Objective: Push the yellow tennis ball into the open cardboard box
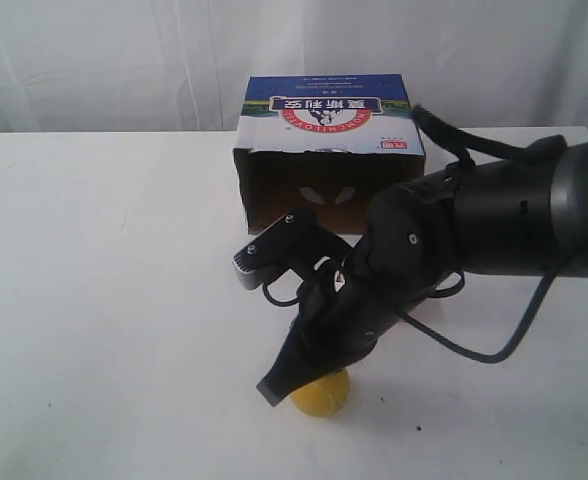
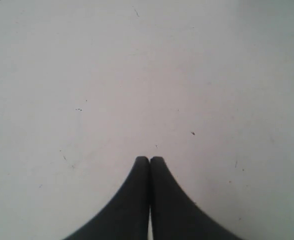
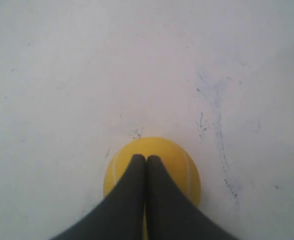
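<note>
A white curtain (image 1: pixel 94 60) hangs behind my white table (image 1: pixel 94 300). The cardboard box (image 1: pixel 329 120) stands at the middle of the far edge. It has a blue top with printed lettering, and its brown inside opens toward the near edge.

The tennis ball (image 1: pixel 324 395) sits on the tabletop close to the near edge, about midway along it and well apart from the box. My right arm (image 1: pixel 514 215) comes in from the right edge and slants down across the middle, so it lies between the box and the ball. A black cable (image 1: pixel 494 350) loops beside it.

In the right wrist view, the right gripper (image 3: pixel 146 159) has both fingers pressed together with nothing between them. Their tips lie over the top of the ball, whose thin white seam shows on either side. I cannot tell whether the tips actually touch it. Faint blue scuffs (image 3: pixel 214 100) mark the table beyond the ball.

The left gripper (image 2: pixel 149 160) is likewise closed, finger against finger, holding nothing. It is over bare white tabletop with a few dark specks.
</note>
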Controlling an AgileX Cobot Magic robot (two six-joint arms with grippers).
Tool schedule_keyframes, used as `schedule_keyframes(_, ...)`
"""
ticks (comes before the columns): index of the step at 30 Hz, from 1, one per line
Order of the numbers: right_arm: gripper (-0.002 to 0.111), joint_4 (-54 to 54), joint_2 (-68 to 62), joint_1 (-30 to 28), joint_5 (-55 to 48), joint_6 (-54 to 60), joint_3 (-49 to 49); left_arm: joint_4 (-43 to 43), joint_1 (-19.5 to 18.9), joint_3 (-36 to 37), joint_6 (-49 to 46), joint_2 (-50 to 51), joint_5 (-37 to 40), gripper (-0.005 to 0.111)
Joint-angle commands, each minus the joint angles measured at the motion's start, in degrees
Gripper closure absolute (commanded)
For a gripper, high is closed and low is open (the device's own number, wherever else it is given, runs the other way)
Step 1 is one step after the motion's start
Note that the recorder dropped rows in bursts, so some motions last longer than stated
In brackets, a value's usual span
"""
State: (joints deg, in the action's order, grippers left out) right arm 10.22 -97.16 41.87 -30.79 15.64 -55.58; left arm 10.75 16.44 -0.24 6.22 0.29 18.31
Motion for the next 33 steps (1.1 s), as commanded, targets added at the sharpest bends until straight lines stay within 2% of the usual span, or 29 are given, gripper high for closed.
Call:
schedule_keyframes(1,0.108,-3.0,-1.4,0.1,-0.3,-0.1,-0.6,0.1,0.3,0.2,-0.1,-0.3,0.6,0.107)
schedule_keyframes(6,0.108,-6.0,-1.3,0.1,-1.8,-1.3,-6.1,0.1,0.3,0.2,-0.1,-0.3,0.6,0.107)
schedule_keyframes(10,0.108,-6.3,-0.4,0.1,-6.9,-2.5,-11.2,0.1,0.3,0.2,-0.1,-0.3,0.6,0.107)
schedule_keyframes(18,0.108,-5.8,1.5,0.4,-15.8,-3.9,-11.1,0.1,0.3,0.2,-0.1,-0.3,0.6,0.107)
schedule_keyframes(24,0.108,-5.8,1.0,0.4,-9.7,-3.9,-7.5,0.1,0.3,0.2,-0.1,-0.3,0.6,0.107)
schedule_keyframes(29,0.108,-7.3,-4.6,0.3,-2.7,-3.9,-7.6,0.1,0.3,0.2,-0.1,-0.3,0.6,0.107)
schedule_keyframes(33,0.108,-7.6,-9.6,0.3,-2.7,-4.1,-10.3,0.1,0.3,0.2,-0.1,-0.3,0.6,0.107)
